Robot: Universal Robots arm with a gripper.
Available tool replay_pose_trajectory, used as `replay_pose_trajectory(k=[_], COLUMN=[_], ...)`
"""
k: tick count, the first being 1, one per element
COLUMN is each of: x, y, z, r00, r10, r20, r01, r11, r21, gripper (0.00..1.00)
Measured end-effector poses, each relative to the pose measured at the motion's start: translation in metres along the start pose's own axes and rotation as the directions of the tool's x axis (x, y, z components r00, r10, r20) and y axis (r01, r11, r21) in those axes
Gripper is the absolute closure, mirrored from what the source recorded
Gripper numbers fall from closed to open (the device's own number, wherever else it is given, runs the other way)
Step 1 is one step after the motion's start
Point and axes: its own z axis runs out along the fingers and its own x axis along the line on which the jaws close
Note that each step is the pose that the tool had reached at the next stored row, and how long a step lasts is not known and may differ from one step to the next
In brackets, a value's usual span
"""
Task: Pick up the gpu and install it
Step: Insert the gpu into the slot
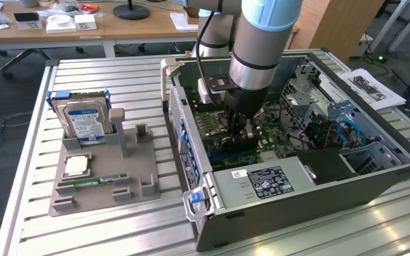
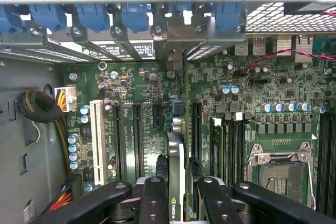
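Observation:
The gpu [image 2: 176, 153] is a thin dark card seen edge-on in the wrist view, standing upright over the green motherboard [image 2: 142, 82], and its silver bracket end reaches toward the rear slot openings. My gripper [image 2: 178, 187] is shut on it, with one black finger [image 2: 155, 195] on each side. In the exterior view the gripper [image 1: 239, 133] reaches down inside the open computer case [image 1: 319, 186], with the gpu [image 1: 228, 145] showing as a dark shape beneath it. I cannot tell whether the card's edge sits in a slot.
Black expansion slots [image 2: 137, 135] and a white slot [image 2: 97, 140] lie beside the card, with blue latches [image 2: 94, 17] above them. The CPU socket [image 2: 278, 174] is nearby. On the exterior view's left, a grey tray [image 1: 102, 197] holds a hard drive [image 1: 84, 120], a CPU [image 1: 77, 165] and a memory stick [image 1: 91, 182].

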Motion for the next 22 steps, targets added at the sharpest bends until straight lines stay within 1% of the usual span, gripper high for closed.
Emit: replay_pose_trajectory(k=[20, 22], x=[0.0001, -0.0001], y=[0.0003, 0.0005], z=[0.0016, 0.0023], r00=[1.0000, 1.0000], r10=[-0.003, -0.002], r20=[0.0002, 0.0021], r01=[0.003, 0.002], r11=[1.0000, 1.0000], r21=[-0.0001, 0.0001], gripper=[0.74, 0.73])
